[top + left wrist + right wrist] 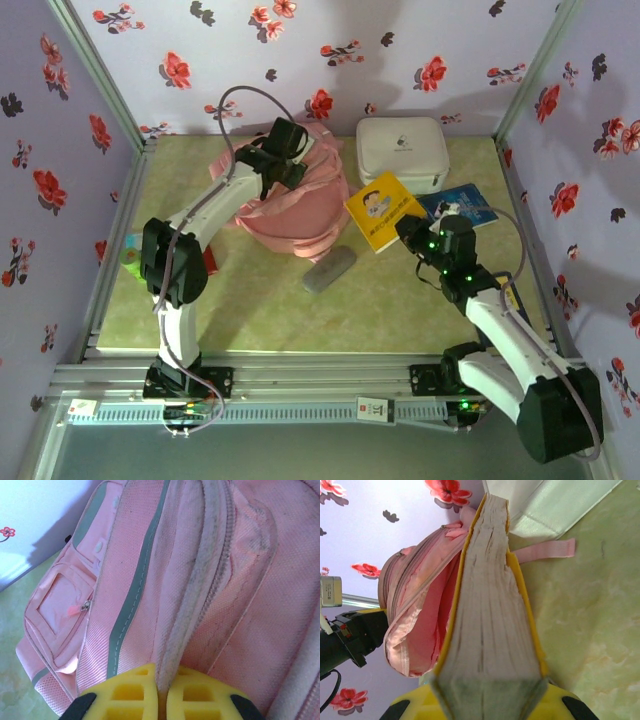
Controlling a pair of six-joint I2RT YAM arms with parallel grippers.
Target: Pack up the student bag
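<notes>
Holding the bag: left gripper (162, 696) closed on a fold of the rim beside the zip, fabric pinched between the pads with no gap visible.
Holding the cargo: right gripper (487, 700) clamped across the near end of the yellow book (487, 620), the thick block of pages filling the jaws.
Bag position: student bag (295, 215) in the far left part of the table (260, 310), close to the far edge, with a white case (402, 148) just beside it to the right.
Bag mouth: main compartment gaping, pink lining (445, 630) visible from the right wrist.
Direction from the jaws: mouth ahead of the right gripper and off to the left of the book, not in line with it.
Book long axis: running straight away from the jaws toward the far edge, page edges facing the wrist camera, covers above and below.
Nearer arm: left arm already on the bag; right arm carrying the book, just beside the bag's right flank from above.
Book-to-bag contact: cannot tell.
Next move, judged: turn the book's leading end left to face the mouth, then slide it in lengthwise under the lifted rim.
Risk, judged: leading corner catching the zip rim, or the loose strap (545, 550) on the table.
Left to pack, judged: grey pouch (329, 269) mid-table; blue book (462, 205) near the right edge.
</notes>
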